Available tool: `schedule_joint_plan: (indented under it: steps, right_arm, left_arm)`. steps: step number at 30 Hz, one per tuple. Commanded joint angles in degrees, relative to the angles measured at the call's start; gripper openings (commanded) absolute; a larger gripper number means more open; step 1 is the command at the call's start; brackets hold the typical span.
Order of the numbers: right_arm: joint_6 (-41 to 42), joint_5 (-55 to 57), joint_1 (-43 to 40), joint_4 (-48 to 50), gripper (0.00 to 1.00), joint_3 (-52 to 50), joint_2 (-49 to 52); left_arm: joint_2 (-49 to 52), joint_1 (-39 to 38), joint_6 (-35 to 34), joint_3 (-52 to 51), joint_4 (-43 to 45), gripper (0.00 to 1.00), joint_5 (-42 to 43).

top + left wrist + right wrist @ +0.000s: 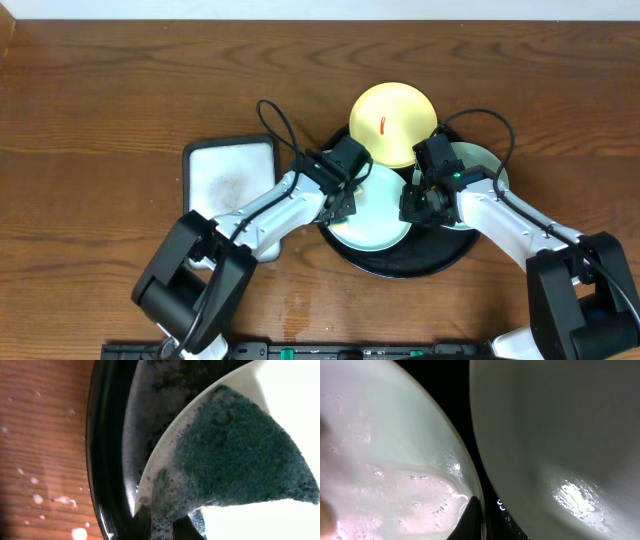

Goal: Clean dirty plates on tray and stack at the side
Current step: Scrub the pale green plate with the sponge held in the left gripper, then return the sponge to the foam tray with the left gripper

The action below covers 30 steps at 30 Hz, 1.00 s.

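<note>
Both arms reach inward over the black tray (400, 266), wrists angled down at the centre mint plate (375, 225).
Left gripper (343, 190) is clamped on a foamy sponge (240, 460) pressed against that plate. Right gripper (418, 203) has one fingertip (471, 515) at the plate's rim; it is fully closed.

The brown wooden desk (100, 100) carries a white rectangular tray (231, 178) with a dark rim and rounded corners. Faint grey smudges mark the tray's inside. Just right of and below this tray, the desk has a wet sheen (300, 290). The left wrist view shows a dark teal sponge (235, 455), coarse-pored, with white foam (167, 485) along its left edge. Small white droplets (60, 500) fleck the wood beside it.
</note>
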Motion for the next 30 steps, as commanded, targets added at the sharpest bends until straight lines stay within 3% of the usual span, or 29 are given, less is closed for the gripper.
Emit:
schedule_joint_plan:
  steps: [1, 8, 15, 20, 30]
  right_arm:
    - [0.2, 3.8, 1.1, -1.7, 0.01, -0.9, 0.4]
    - [0.2, 3.8, 1.1, -1.8, 0.01, -0.9, 0.4]
    - [0.2, 3.8, 1.1, -2.1, 0.01, -0.9, 0.4]
    - [0.2, 3.8, 1.1, -2.2, 0.01, -0.9, 0.4]
    - [0.2, 3.7, 1.1, -2.2, 0.01, -0.9, 0.4]
  left_arm:
    - [2.6, 1.2, 1.4, -1.0, 0.0, 0.07, -7.2]
    - [7.2, -2.0, 1.4, -1.2, 13.3, 0.07, 17.9]
    - [8.2, -3.3, -0.2, -1.2, 19.6, 0.08, 31.0]
    - [8.2, -2.8, 0.7, -1.2, 17.0, 0.07, 29.4]
    - [2.8, 5.4, 3.2, -0.3, -0.6, 0.07, 8.9]
